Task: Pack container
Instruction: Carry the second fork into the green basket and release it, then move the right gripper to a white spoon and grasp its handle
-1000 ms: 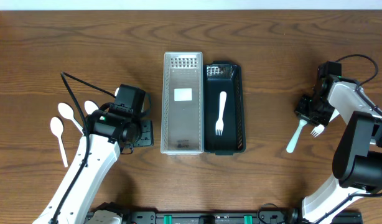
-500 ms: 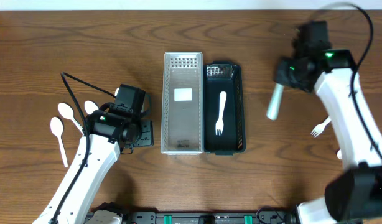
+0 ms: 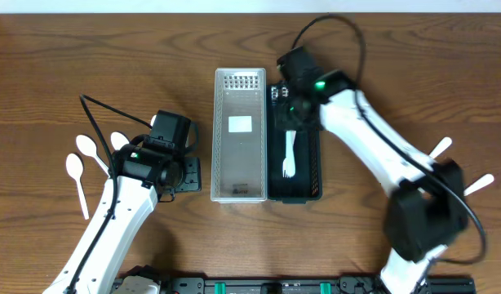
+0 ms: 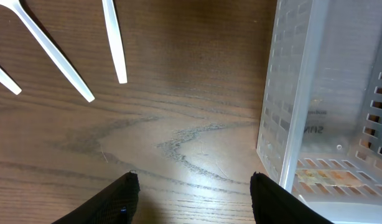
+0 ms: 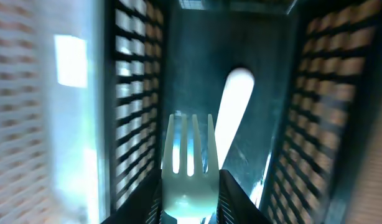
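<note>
The wooden table [image 3: 71, 49] carries two long baskets side by side at its middle, a clear basket [image 3: 220, 163] and a black basket [image 3: 317, 163], and we see neither has shifted. The big change is the right arm [image 3: 373, 147]: a second ago it was bent at the table's right edge, half a second ago it was swinging across, and now it stretches over the far end of the black basket. The left arm [image 3: 112, 220] has not moved and sits just beside the clear basket. The right gripper [image 5: 191, 205] is clamped on a white fork [image 5: 190, 168], tines pointing away from the wrist, above the black basket's floor. There a second fork [image 5: 236, 102] lies. The left gripper [image 4: 194, 193] hangs with its jaws apart and nothing between them, above bare wood next to the clear basket's wall. White spoons [image 3: 75, 175] lie at the left, and a loose fork and a spoon rest near the right arm's base.
</note>
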`<move>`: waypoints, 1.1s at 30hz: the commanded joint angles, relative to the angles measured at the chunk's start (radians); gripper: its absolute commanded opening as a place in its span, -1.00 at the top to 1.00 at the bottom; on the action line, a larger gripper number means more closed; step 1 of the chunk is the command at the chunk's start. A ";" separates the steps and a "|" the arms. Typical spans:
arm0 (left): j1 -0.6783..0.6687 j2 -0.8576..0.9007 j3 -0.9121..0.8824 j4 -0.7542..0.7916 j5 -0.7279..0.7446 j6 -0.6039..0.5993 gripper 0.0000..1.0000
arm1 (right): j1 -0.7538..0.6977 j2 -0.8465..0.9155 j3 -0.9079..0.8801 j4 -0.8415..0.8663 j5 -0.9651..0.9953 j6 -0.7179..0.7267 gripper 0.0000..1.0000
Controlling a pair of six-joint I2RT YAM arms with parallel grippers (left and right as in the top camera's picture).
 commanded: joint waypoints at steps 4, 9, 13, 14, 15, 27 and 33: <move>0.005 -0.011 0.019 0.005 -0.015 0.002 -0.21 | 0.003 0.029 -0.003 0.013 0.022 0.005 0.21; 0.005 -0.011 0.019 0.009 -0.015 0.002 -0.21 | -0.012 -0.020 0.063 -0.013 0.045 -0.028 0.14; 0.005 -0.011 0.019 0.005 -0.015 0.002 -0.22 | -0.075 -0.112 0.191 -0.123 0.184 -0.011 0.13; 0.005 -0.011 0.019 0.005 -0.015 0.002 -0.21 | -0.100 -0.138 0.214 -0.149 0.216 0.007 0.12; 0.005 -0.011 0.019 0.006 -0.015 0.002 -0.21 | -0.136 -0.168 0.232 -0.175 0.241 0.029 0.06; 0.005 -0.011 0.019 0.005 -0.015 0.002 -0.22 | -0.735 -0.237 0.154 -0.353 0.124 0.023 -0.55; 0.005 -0.011 0.019 0.006 -0.015 0.002 -0.22 | -0.913 -0.171 -0.074 -0.215 0.060 -0.041 -0.50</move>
